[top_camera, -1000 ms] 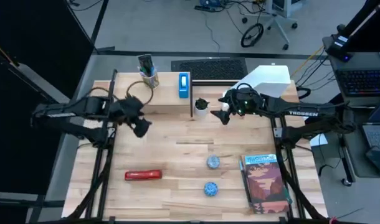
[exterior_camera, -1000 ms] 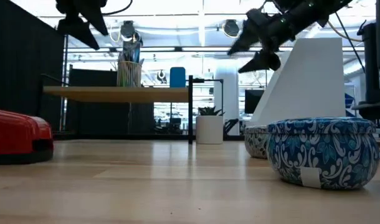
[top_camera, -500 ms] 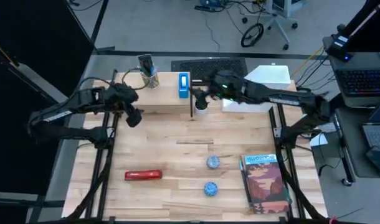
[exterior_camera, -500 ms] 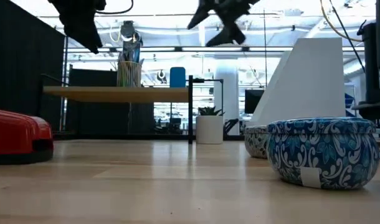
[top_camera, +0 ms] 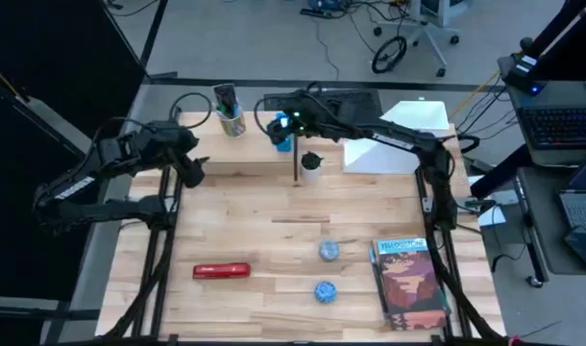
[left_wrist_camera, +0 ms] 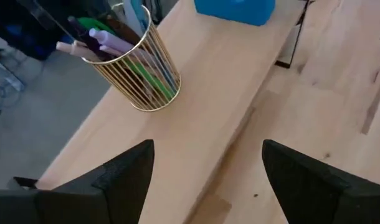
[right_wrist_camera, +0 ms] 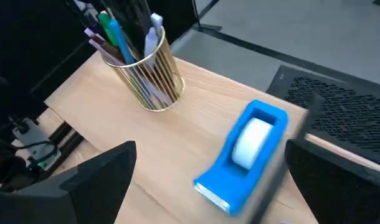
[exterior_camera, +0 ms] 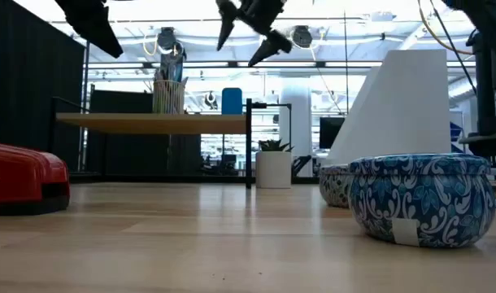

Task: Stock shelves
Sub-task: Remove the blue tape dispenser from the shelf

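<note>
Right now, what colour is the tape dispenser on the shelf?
Bright blue, holding a white roll; the tape dispenser shows best in the right wrist view.

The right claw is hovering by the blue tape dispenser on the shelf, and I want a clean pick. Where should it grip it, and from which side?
Probably from above, pinching the two flat side walls of the blue tape dispenser around the tape roll. It stands upright on the wooden shelf, narrow across and long, so the open right claw should span the narrow width. The pen cup stands apart, leaving room.

Two blue patterned bowls [top_camera: 329,251] [top_camera: 324,290], one red stapler [top_camera: 221,271], one stack of books, one tape dispenser [top_camera: 282,132].
</note>
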Controlling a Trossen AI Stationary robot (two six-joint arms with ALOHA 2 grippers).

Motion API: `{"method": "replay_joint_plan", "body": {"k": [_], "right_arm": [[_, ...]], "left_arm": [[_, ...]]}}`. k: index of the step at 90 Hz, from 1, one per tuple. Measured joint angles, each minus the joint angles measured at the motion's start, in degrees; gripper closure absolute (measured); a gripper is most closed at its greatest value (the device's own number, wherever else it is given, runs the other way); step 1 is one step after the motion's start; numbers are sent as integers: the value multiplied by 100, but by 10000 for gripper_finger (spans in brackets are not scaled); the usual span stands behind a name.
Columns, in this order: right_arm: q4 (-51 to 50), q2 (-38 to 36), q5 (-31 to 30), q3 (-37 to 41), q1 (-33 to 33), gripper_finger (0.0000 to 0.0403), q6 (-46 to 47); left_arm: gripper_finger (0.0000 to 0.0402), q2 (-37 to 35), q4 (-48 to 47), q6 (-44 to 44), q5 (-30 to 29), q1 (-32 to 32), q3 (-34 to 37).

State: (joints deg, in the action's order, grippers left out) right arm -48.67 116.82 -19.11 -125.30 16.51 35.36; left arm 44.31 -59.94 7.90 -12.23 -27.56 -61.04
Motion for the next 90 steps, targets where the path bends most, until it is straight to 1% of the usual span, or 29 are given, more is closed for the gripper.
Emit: {"method": "replay_joint_plan", "body": {"k": [10,21,40,62,90], "right_arm": [[-203,210,16,-11,33,9,268],[-530,353,-97,-11,59,9,433],[-561,608,-169,-11,-6,9,495],[-476,672,-199,-11,-55,10,472],[-509,802,-199,-10,-104,41,553]], "left_arm": [[119,2,-1,6,0,-19,2],[119,3,4,9,0,-19,2],[119,9,68,173,0,-19,2],[119,13,70,285,0,-19,2],[119,13,70,295,0,-19,2]]}}
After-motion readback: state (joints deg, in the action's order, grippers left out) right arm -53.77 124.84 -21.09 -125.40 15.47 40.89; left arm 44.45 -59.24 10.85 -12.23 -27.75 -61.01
